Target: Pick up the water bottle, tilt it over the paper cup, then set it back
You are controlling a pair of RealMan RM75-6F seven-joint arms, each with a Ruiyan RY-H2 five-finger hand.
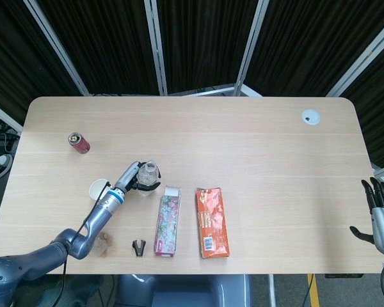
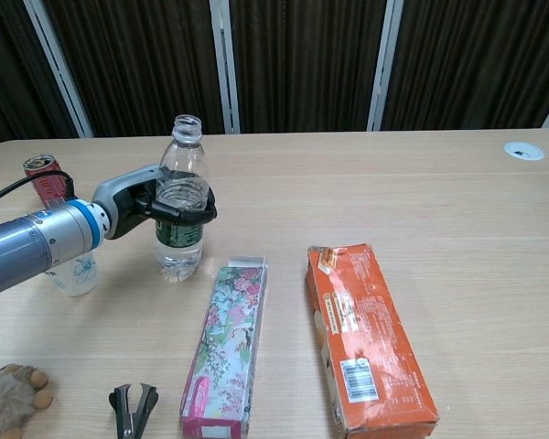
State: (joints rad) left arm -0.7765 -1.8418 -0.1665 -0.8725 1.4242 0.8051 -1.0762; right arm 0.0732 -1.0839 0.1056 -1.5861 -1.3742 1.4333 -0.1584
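A clear uncapped water bottle (image 2: 182, 203) with a green label stands nearly upright, its base on or just above the table, left of centre. It also shows in the head view as the bottle (image 1: 149, 173). My left hand (image 2: 153, 201) grips it at mid-height, dark fingers wrapped around the body; from above the left hand (image 1: 134, 178) sits just left of the bottle. The white paper cup (image 2: 74, 273) stands left of the bottle, partly hidden by my forearm, and the cup (image 1: 99, 188) shows open-topped from above. My right hand (image 1: 383, 216) hangs off the table's right edge, fingers spread, holding nothing.
A floral box (image 2: 226, 346) and an orange packet (image 2: 366, 334) lie right of the bottle toward the front. A red can (image 2: 42, 176) stands behind the cup. A black staple remover (image 2: 133, 407) and a plush toy (image 2: 11, 402) lie at the front left. A white grommet (image 2: 523, 150) sits far right.
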